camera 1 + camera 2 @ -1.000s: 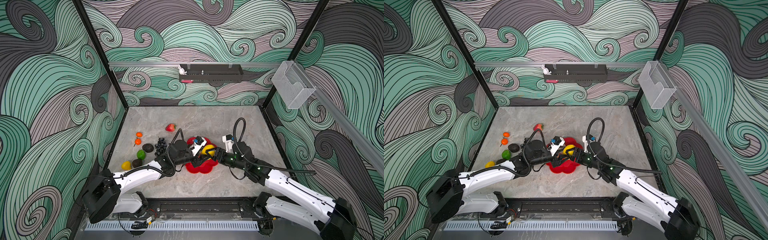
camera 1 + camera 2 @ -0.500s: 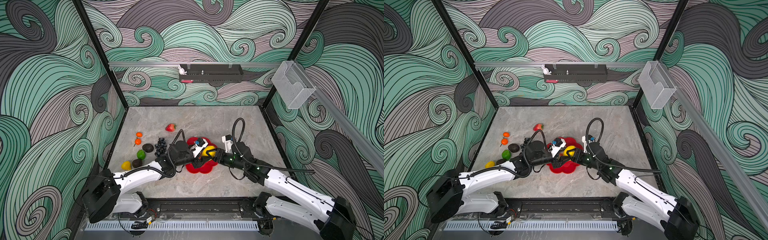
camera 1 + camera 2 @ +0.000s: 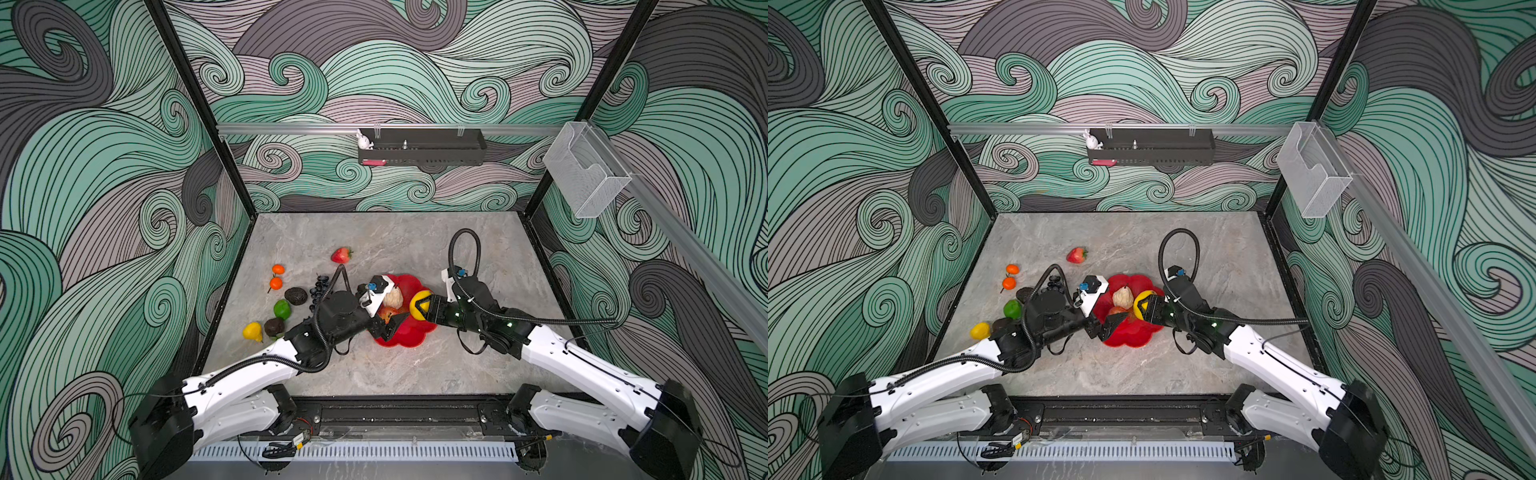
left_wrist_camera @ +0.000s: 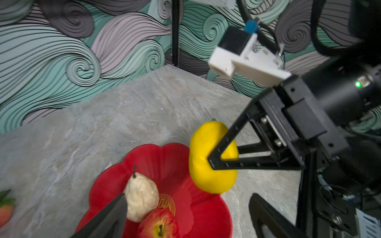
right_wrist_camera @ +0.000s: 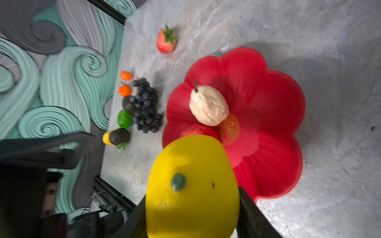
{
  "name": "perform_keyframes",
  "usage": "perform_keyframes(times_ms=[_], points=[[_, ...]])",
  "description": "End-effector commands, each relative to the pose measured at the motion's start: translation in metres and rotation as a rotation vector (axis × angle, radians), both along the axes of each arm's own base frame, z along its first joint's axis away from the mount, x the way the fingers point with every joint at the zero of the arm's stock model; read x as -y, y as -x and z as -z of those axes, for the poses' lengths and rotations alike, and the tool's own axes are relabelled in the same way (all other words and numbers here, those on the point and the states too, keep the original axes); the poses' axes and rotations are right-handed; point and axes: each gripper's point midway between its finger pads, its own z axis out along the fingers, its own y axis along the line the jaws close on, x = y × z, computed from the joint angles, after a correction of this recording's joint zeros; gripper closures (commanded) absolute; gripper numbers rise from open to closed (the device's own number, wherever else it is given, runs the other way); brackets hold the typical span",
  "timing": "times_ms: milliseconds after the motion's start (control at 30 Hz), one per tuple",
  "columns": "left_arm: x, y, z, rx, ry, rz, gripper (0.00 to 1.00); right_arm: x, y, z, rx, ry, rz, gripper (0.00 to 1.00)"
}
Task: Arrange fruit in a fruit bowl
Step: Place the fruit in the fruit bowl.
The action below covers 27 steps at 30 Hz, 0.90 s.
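Red glossy plastic, scalloped like a flower with a gold emblem at its centre, makes up the fruit bowl [image 5: 268, 99]. It lies on the grey marbled tabletop [image 3: 374, 374], under the left pincer [image 4: 188, 198] and just ahead of the right pincer [image 3: 423, 308]. Inside it lie a beige lumpy piece [image 5: 208, 106], pear-shaped, with its dark stem pointing away from the left pincer, and beside it a red apple [image 4: 158, 226] with its stem dimple upward.

The left pincer gapes wide and empty, the apple below its fingers. The right pincer is clamped on a smooth yellow fruit [image 4: 210, 158] above the bowl's rim. Its long axis is roughly upright, across the fingers, with the green nub on top.

Behind the left pincer, on the tabletop, lie a strawberry [image 5: 166, 43], a dark grape bunch [image 5: 145, 105], two small oranges [image 5: 124, 90] and a green lime [image 5: 124, 119].
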Motion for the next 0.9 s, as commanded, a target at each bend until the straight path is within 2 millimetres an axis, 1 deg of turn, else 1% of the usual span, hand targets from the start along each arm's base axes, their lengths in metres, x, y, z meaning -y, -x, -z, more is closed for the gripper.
perform_keyframes(times_ms=[0, 67, 133, 267, 433, 567, 867], points=[[-0.046, -0.018, 0.008, 0.002, -0.067, -0.256, 0.03, 0.004, 0.001, 0.013, -0.034, 0.108, -0.041, 0.52], [-0.072, -0.024, 0.01, 0.027, -0.102, -0.383, 0.02, 0.0, -0.001, 0.019, -0.058, 0.126, -0.056, 0.52], [-0.09, -0.027, 0.011, 0.054, -0.129, -0.464, 0.01, -0.005, -0.003, 0.023, -0.076, 0.134, -0.065, 0.51], [-0.113, -0.027, 0.012, 0.089, -0.157, -0.551, 0.01, -0.013, -0.009, 0.033, -0.111, 0.154, -0.078, 0.51], [-0.128, -0.025, 0.011, 0.112, -0.138, -0.607, 0.01, -0.021, -0.015, 0.047, -0.171, 0.149, -0.073, 0.49], [-0.136, -0.023, 0.009, 0.125, -0.115, -0.629, 0.01, -0.022, -0.019, 0.06, -0.22, 0.156, -0.061, 0.49], [-0.138, -0.022, 0.009, 0.128, -0.104, -0.636, 0.01, -0.025, -0.019, 0.08, -0.282, 0.169, -0.061, 0.49]])
